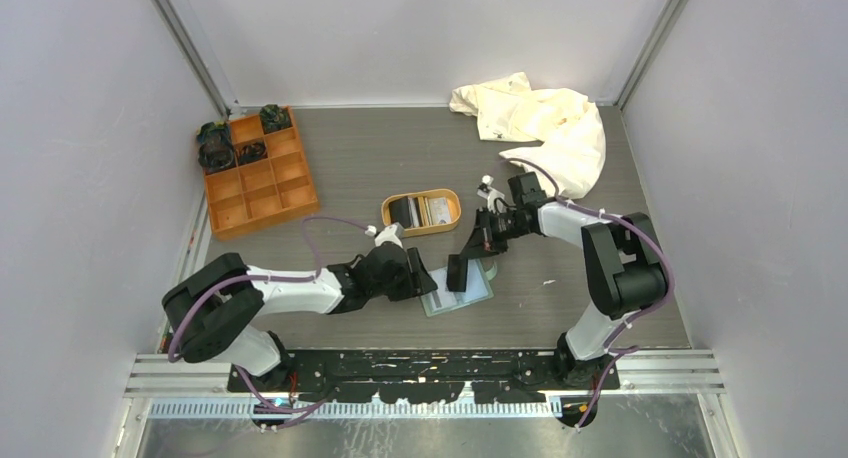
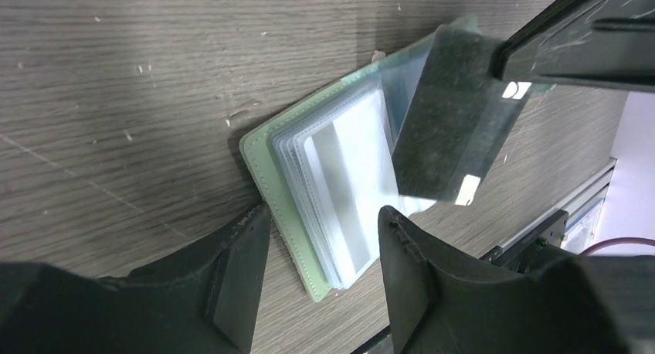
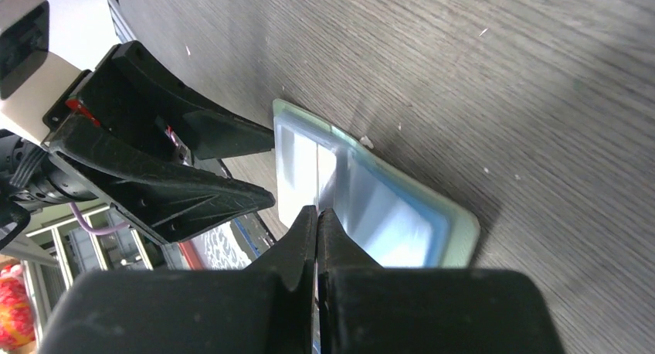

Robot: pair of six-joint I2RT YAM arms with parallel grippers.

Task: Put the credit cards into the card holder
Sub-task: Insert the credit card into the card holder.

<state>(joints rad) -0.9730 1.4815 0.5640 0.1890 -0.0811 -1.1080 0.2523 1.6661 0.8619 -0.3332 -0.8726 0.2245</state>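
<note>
Pinches a dark credit card (image 2: pixel 452 130) in the closed right gripper (image 3: pixel 317 215), tilted, lower edge just above the clear sleeves of the open card holder (image 2: pixel 259 157), which lies flat at near centre between both grippers. Straddles the holder's left edge with the left gripper (image 2: pixel 323 215), fingers spread, holding nothing. Probably calls for sliding the card down and left from the right fingers.
</note>
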